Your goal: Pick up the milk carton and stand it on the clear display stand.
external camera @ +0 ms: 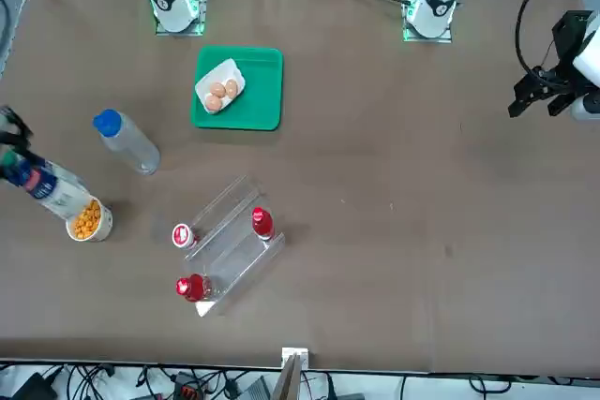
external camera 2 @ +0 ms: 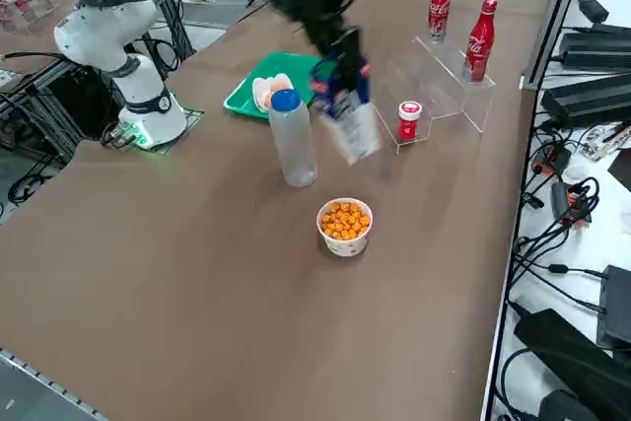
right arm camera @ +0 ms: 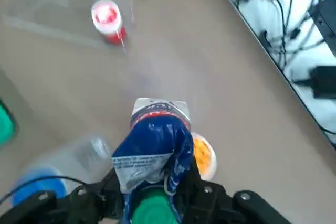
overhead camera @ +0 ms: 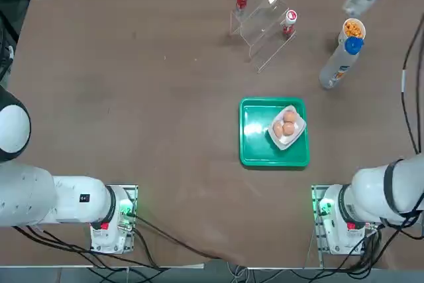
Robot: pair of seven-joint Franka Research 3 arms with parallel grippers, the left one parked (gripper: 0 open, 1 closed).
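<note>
1. Between the fingers of the right gripper (right arm camera: 152,188) lies the cap end of the milk carton (right arm camera: 157,132); the gripper is shut on it, one finger at each side of the green cap (right arm camera: 155,208), while the body reaches out past the fingertips.
2. Held above the table (external camera 2: 266,273), the carton is well apart from the clear display stand (overhead camera: 262,24), which lies to the robot's left of it.
3. Close to the carton's base in the top view is the white cup of orange snacks (overhead camera: 352,29); just beside the cup, nearer the robot, is the blue-capped bottle (overhead camera: 340,63).
4. At the stand's side toward the carton is a small red-and-white jar (overhead camera: 289,23), in the way on that side. Two red bottles (external camera 2: 439,7) (external camera 2: 480,41) also stand at the stand, farther from the robot than the jar.
5. Nearer the robot, the green tray (overhead camera: 255,130) bears a white dish (overhead camera: 286,139) of eggs (overhead camera: 289,128).
6. Tilted rather than upright, the carton has its long axis running from the gripped cap end down to the pale base, which points toward the robot's left in the top view.
</note>
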